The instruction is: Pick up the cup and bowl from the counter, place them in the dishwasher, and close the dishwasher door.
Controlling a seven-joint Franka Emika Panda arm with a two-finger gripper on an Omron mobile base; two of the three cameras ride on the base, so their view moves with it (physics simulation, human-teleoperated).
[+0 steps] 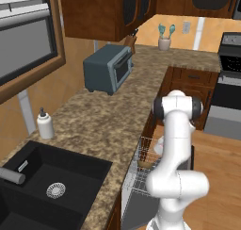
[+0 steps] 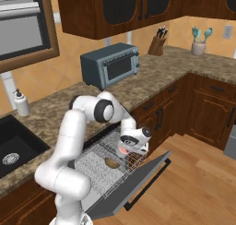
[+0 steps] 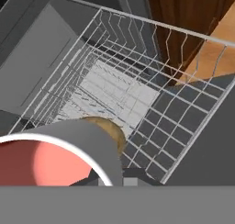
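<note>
**Cup over the rack, bowl already in**

The gripper hangs low over the dishwasher's rack, grasping the cup, whose pinkish-red top faces the hand camera. The bowl lies in the rack just beside the cup. The door is folded down, open, below the counter.

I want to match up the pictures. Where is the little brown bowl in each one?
Left base view: the bowl peeks out low and right of centre, in the rack beside the white arm.
Right base view: it lies near the middle bottom, on the rack floor, just left of the cup.
Hand view: its tan edge shows lower middle, behind the cup's rim.
Shared landmark: the white wire rack.
</note>
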